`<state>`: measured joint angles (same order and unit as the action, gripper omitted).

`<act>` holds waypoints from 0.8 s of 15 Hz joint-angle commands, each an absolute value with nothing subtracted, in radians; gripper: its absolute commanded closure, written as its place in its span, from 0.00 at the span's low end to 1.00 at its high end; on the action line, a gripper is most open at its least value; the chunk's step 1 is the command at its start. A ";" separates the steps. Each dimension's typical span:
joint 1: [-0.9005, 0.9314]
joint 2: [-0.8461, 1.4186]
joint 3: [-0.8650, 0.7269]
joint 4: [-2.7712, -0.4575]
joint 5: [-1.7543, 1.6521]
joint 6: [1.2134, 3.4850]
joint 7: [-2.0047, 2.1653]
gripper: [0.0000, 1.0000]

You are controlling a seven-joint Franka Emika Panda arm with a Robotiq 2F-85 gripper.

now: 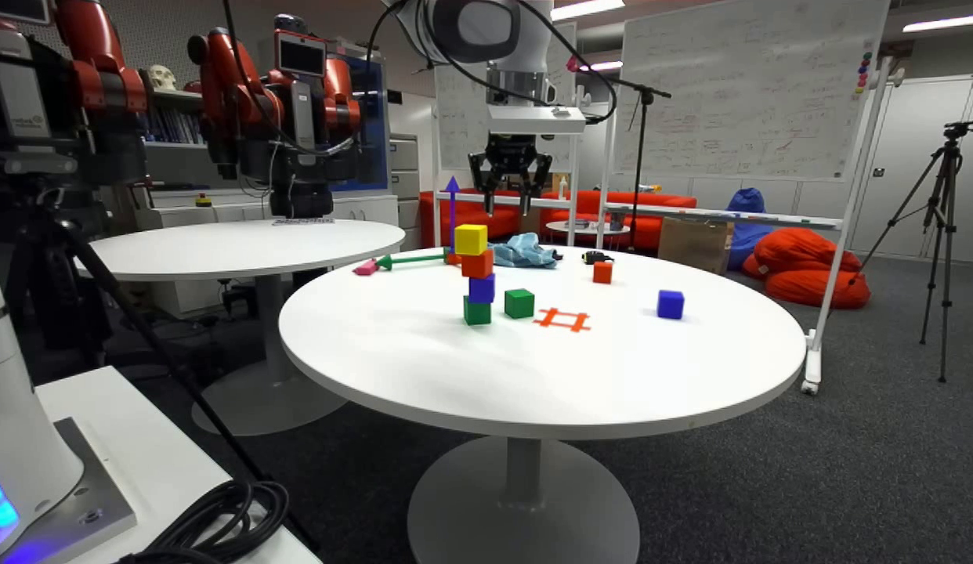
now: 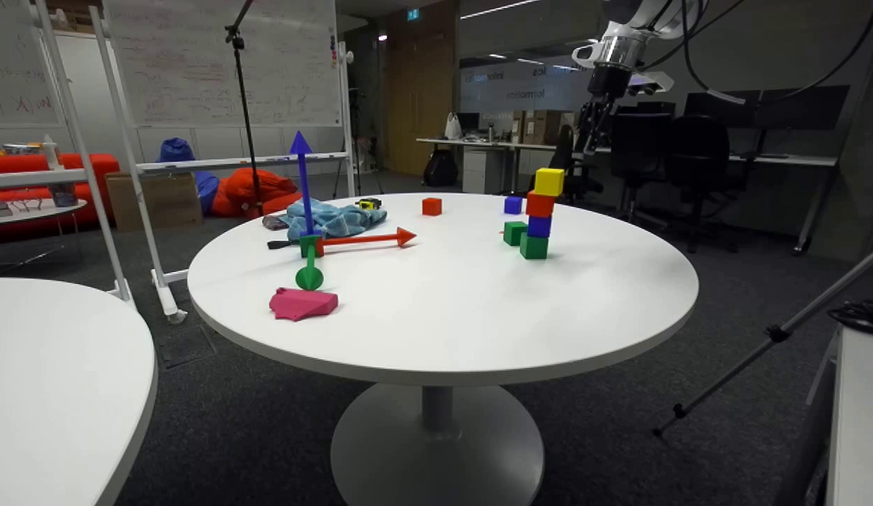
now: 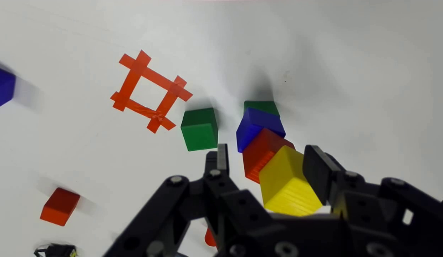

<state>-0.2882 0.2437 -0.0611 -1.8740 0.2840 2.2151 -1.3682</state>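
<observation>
Tabletop (image 1: 565,376), cubes (image 1: 480,287) — skull (image 1: 162,77) only in an exterior view

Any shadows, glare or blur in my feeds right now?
Wrist view: soft shadows by the block stack and lone green cube, no obvious motion blur; in an exterior view, a ceiling light glares white; in an exterior view, black chairs fade into the dim background.

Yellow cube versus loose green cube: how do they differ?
The yellow cube tops the four-cube stack; the loose green cube sits directly on the round table. In the wrist view, the yellow cube looks larger than the loose green cube. The open gripper holds neither.
</observation>
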 commanded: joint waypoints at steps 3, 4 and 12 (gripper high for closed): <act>-0.265 0.221 -0.071 -1.892 0.263 2.225 -1.359 0.66; -0.262 0.221 -0.069 -1.892 0.262 2.223 -1.361 0.66; -0.221 0.222 -0.065 -1.891 0.221 2.225 -1.352 0.66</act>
